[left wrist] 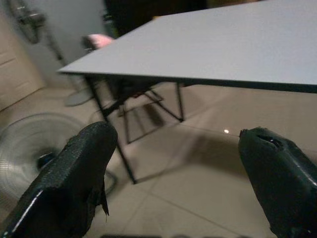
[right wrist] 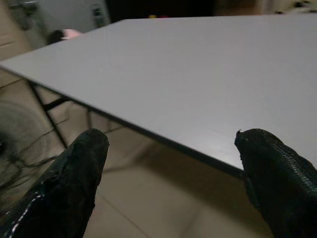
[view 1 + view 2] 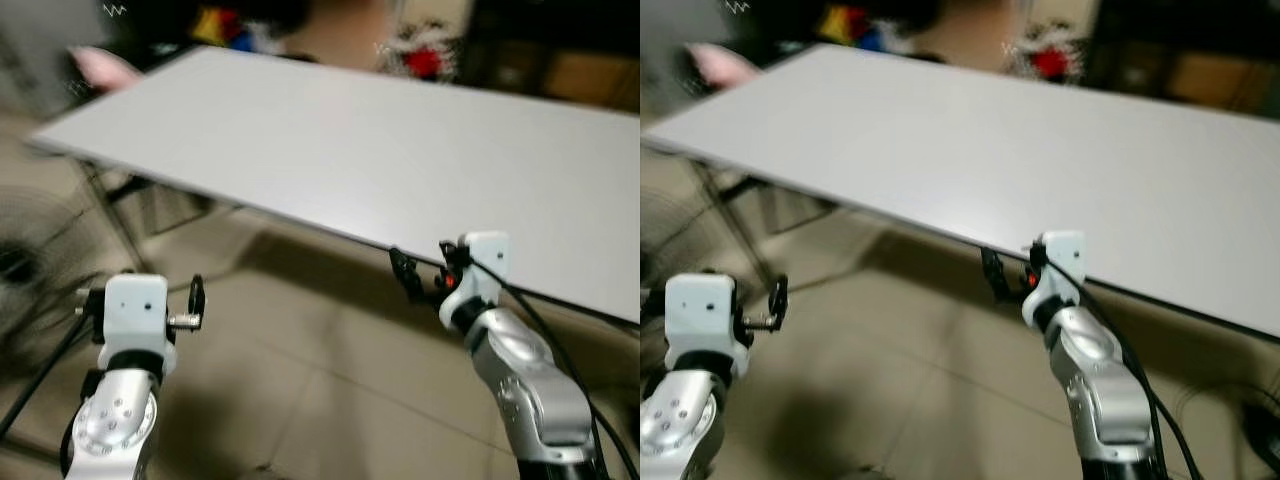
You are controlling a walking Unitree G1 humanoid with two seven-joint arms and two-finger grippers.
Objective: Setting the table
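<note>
A long pale grey table (image 3: 380,150) stretches across in front of me, its near edge running down towards the right. My right gripper (image 3: 418,274) is raised just above and in front of that edge, its two black fingers (image 2: 74,178) spread wide apart and open with nothing between them. Lower on the left, over the tiled floor and short of the table, my left gripper (image 3: 196,300) is also open and holds nothing. In the left wrist view the fingers (image 1: 74,178) point at the table's underside and its dark legs (image 1: 106,119).
A floor fan (image 3: 20,270) stands at the left by the table's folding legs (image 3: 105,205). Something pink (image 3: 100,65) lies past the table's far left corner. Blurred red and yellow things (image 3: 420,60) sit behind the table. Tan tiles (image 3: 320,400) cover the floor below me.
</note>
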